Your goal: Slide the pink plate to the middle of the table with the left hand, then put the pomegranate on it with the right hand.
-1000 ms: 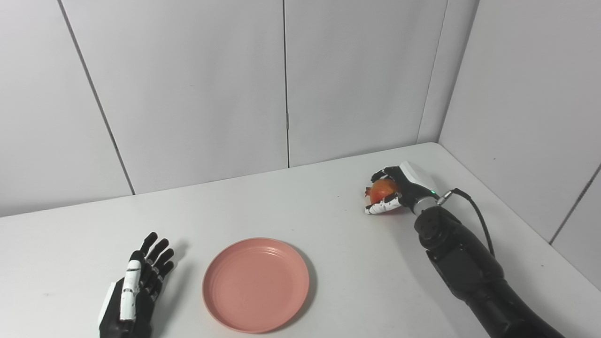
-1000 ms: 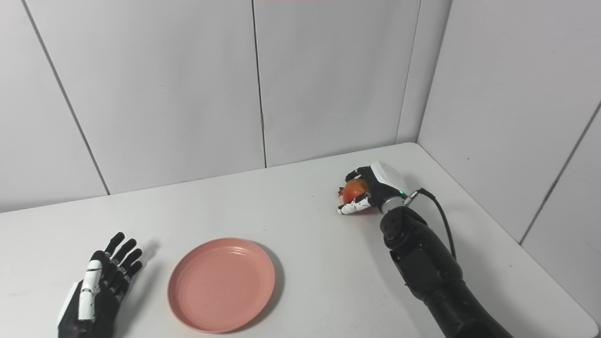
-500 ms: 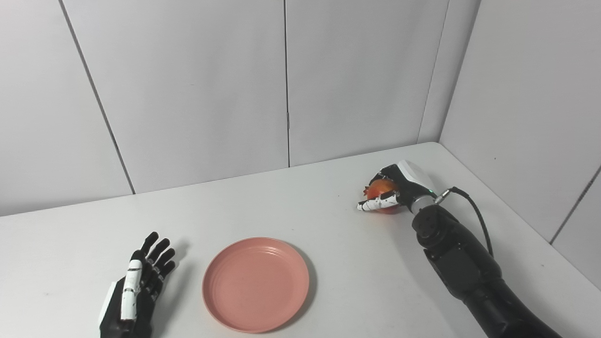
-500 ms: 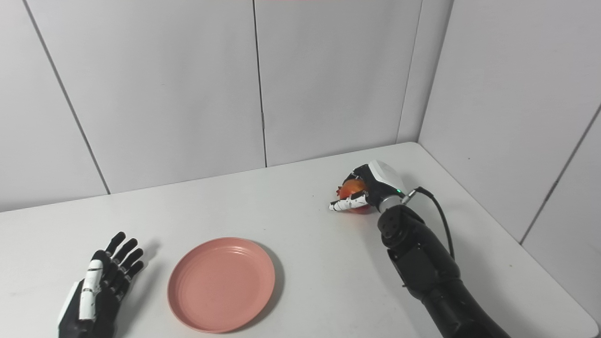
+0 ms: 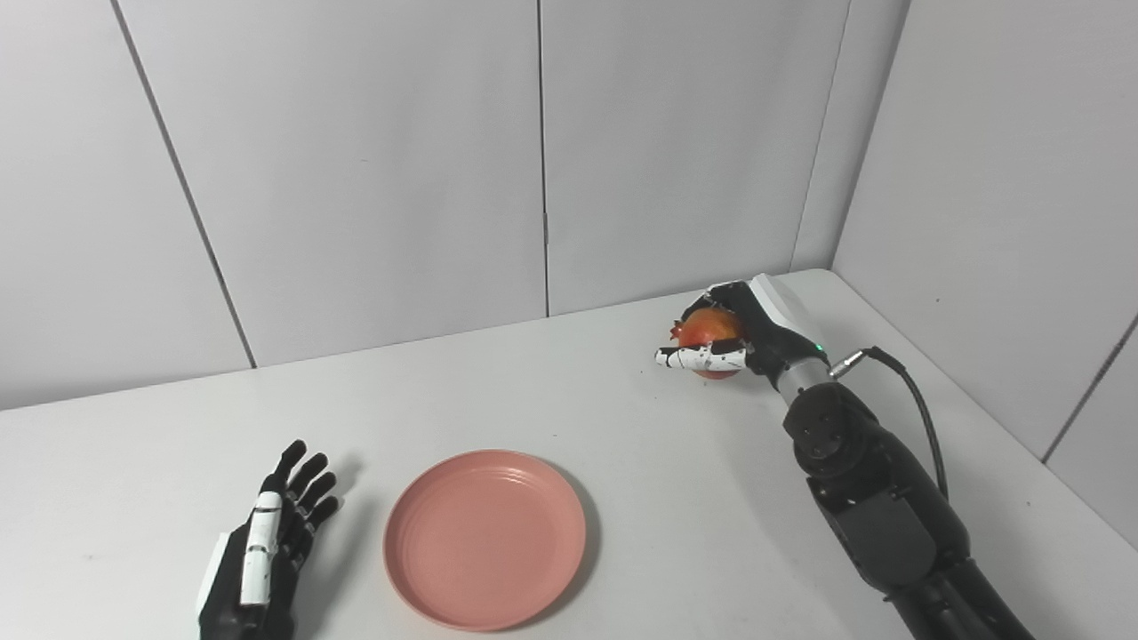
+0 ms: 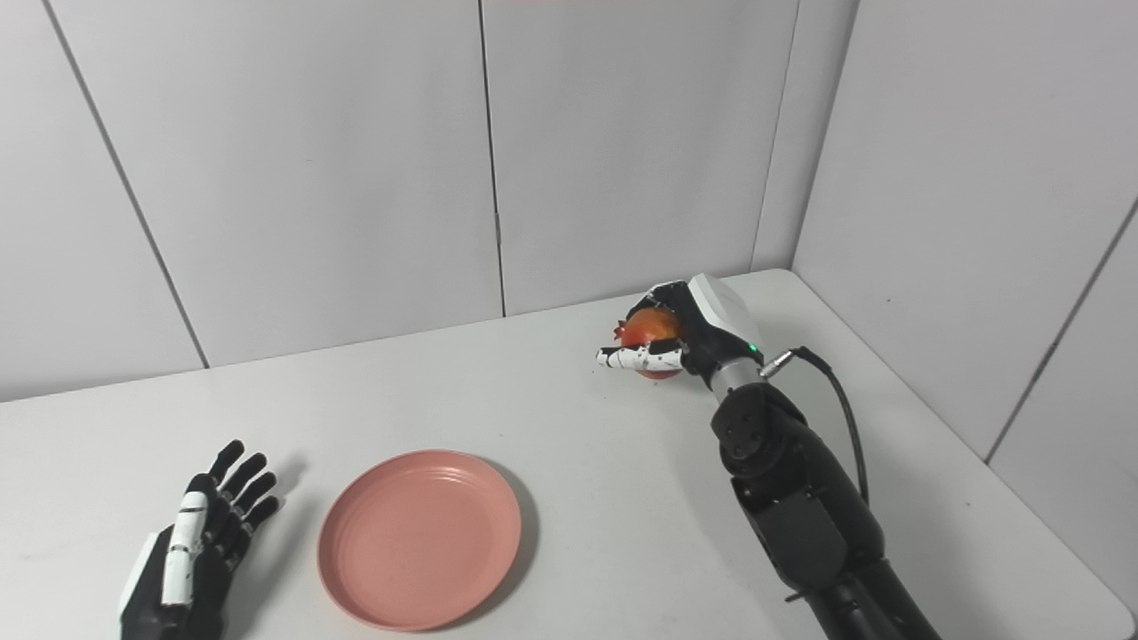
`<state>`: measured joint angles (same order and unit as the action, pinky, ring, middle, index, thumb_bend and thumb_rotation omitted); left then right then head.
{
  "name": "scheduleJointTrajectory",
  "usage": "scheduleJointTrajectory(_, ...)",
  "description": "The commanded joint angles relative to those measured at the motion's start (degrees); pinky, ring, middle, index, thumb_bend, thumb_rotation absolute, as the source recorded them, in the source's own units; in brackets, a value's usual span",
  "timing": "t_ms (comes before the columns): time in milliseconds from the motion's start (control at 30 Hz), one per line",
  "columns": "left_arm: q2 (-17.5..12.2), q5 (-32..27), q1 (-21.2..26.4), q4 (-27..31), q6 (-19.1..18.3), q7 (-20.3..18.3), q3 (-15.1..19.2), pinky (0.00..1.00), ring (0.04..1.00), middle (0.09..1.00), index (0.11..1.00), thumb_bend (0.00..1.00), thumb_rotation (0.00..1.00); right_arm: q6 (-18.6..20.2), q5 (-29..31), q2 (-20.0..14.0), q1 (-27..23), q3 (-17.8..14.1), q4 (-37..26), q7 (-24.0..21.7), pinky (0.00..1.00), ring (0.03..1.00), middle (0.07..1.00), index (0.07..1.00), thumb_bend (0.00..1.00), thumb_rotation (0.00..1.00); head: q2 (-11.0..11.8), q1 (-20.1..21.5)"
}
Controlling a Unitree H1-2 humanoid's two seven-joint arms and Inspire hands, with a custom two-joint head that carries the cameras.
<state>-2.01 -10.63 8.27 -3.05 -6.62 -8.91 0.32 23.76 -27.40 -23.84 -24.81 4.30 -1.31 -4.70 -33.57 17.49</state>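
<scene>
Right hand [image 5: 742,333] gripping pomegranate [image 5: 709,327], pink plate [image 5: 484,538] near open left hand [image 5: 267,551]
</scene>
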Motion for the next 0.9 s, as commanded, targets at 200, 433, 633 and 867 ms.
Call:
scheduleJointTrajectory(200,1.1,2.8,0.3,1.7,-1.0,1.1,-1.9,0.91,0.913,0.926,0.922,0.42,1.0,1.2,-1.9,2.9,-1.7,3.2,-11.8,-2.9,0.13,0.188,0.27,0.364,0.34,0.19,-1.6,-4.7)
scheduleJointTrajectory(433,2.7,3.9,0.4,3.1,-2.9,2.5,-2.9,0.91,0.908,0.922,0.919,0.43,1.0,-1.0,-3.7,6.7,-1.6,7.7,-15.1,-4.5,0.16,0.219,0.311,0.385,0.32,0.12,-3.0,-9.7)
scheduleJointTrajectory(633,3.9,4.8,0.4,3.3,-3.3,3.7,-3.7,0.91,0.911,0.922,0.92,0.42,1.0,-4.6,-5.5,8.9,-1.4,10.7,-12.1,-2.9,0.14,0.203,0.291,0.363,0.34,0.16,-3.8,-12.6)
scheduleJointTrajectory(867,5.3,6.3,0.7,2.9,-2.5,5.4,-4.0,0.89,0.907,0.917,0.916,0.41,1.0,-6.0,-7.2,11.9,-1.2,13.7,-10.1,-2.8,0.17,0.231,0.33,0.437,0.36,0.18,-4.9,-15.1)
